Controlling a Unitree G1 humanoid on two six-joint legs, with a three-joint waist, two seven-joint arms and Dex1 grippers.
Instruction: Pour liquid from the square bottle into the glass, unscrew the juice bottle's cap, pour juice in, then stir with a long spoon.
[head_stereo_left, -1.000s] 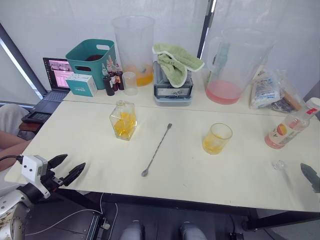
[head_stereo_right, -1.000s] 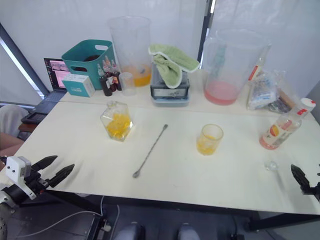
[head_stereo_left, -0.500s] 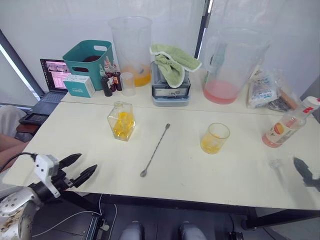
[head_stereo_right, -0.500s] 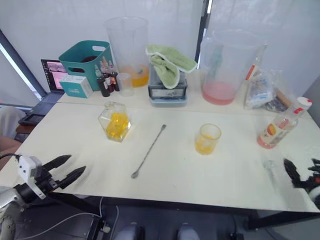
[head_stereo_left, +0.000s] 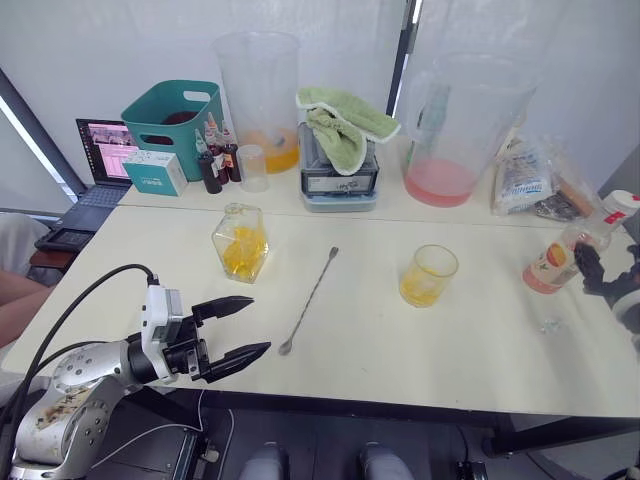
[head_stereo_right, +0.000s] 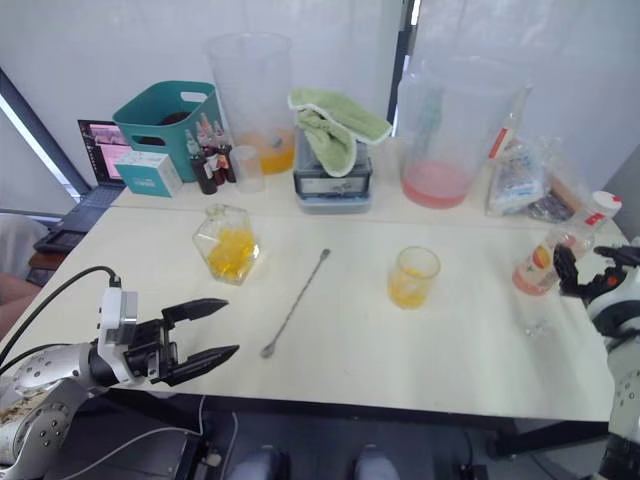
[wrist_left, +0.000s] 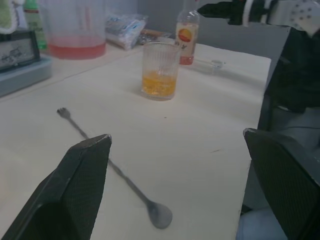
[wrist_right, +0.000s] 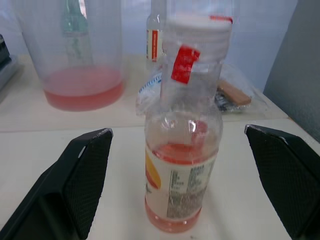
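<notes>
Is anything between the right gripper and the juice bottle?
Nothing visible. The right gripper is open, with the juice bottle standing directly ahead between its two fingers, cap on. The tabletop between them is bare.

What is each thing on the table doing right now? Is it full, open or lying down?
glass: upright, some orange liquid inside.
juice bottle: upright, low pink liquid.
cap: on the bottle.
long spoon: lying flat.
square bottle: upright, part full.
left gripper: open, empty.
right gripper: open, by the juice bottle.
</notes>
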